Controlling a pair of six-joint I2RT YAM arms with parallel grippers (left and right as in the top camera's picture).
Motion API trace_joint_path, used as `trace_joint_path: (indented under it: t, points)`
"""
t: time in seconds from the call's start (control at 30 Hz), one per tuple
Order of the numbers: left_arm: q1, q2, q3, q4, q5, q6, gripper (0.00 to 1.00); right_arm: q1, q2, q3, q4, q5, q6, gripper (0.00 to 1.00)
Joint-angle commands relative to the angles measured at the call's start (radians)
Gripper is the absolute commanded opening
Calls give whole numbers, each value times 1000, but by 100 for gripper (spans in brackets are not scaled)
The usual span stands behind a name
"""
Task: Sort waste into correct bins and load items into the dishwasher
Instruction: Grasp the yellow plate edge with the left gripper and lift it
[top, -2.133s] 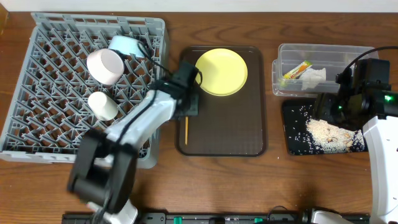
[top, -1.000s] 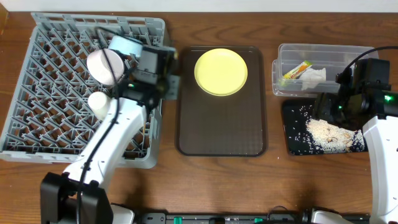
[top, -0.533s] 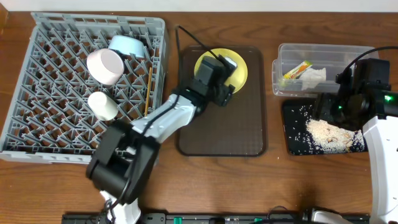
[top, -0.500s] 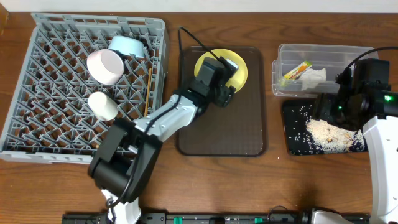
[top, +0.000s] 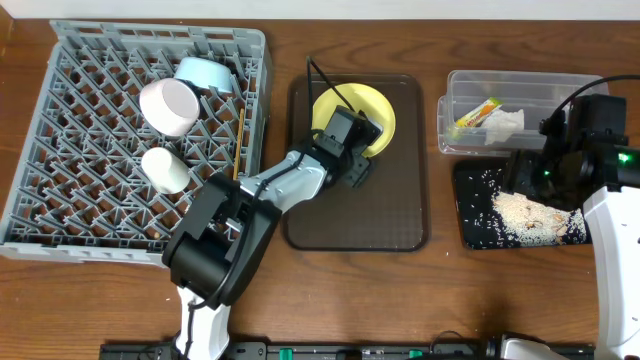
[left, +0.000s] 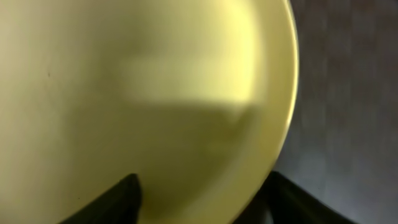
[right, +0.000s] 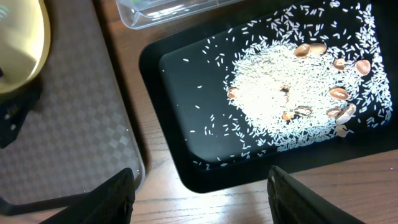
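Note:
The round yellow plate (top: 358, 108) lies on the brown serving tray (top: 380, 215). My left gripper (top: 350, 150) is down at the plate's near rim. In the left wrist view the plate (left: 143, 93) fills most of the frame. The left gripper (left: 199, 190) is open, with one finger over the plate and the other past its rim. The grey dish rack (top: 90, 200) holds the whitish-pink bowl (top: 168, 106), the light blue bowl (top: 205, 72), the white cup (top: 165, 170) and the chopsticks (top: 240, 148). My right gripper (right: 200, 199) hangs open and empty by the black tray (right: 186, 168) of rice (right: 280, 99).
The clear container (top: 455, 135) at the back right holds the orange-yellow wrapper (top: 478, 112) and the white napkin (top: 505, 125). The black tray (top: 470, 235) sits just in front of it. Bare wooden table (top: 450, 300) runs along the front edge.
The left arm carried the chopsticks from the brown tray to the rack and left them there. It then swung right and came down at the plate's rim. The right arm has not moved.

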Motion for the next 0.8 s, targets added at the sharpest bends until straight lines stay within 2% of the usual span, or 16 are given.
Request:
trace_joint_path:
  t: [0.0, 0.2, 0.43, 0.67, 0.77]
  points:
    - [-2, 18, -13, -153, 8, -23, 49, -13, -12, 2, 0, -5, -13, 66]
    - [-3, 3, -13, -307, 8, -154, 24, -13, -12, 2, 0, -5, -13, 66]
    - [-20, -140, -13, -345, 8, -167, 8, -13, -12, 2, 0, -5, -13, 66]
    - [-22, -441, -13, -346, 7, -200, 6, -13, -12, 2, 2, -5, -13, 66]
    - [11, -569, -13, -346, 21, -265, 6, -13, -12, 2, 3, -5, -13, 66]
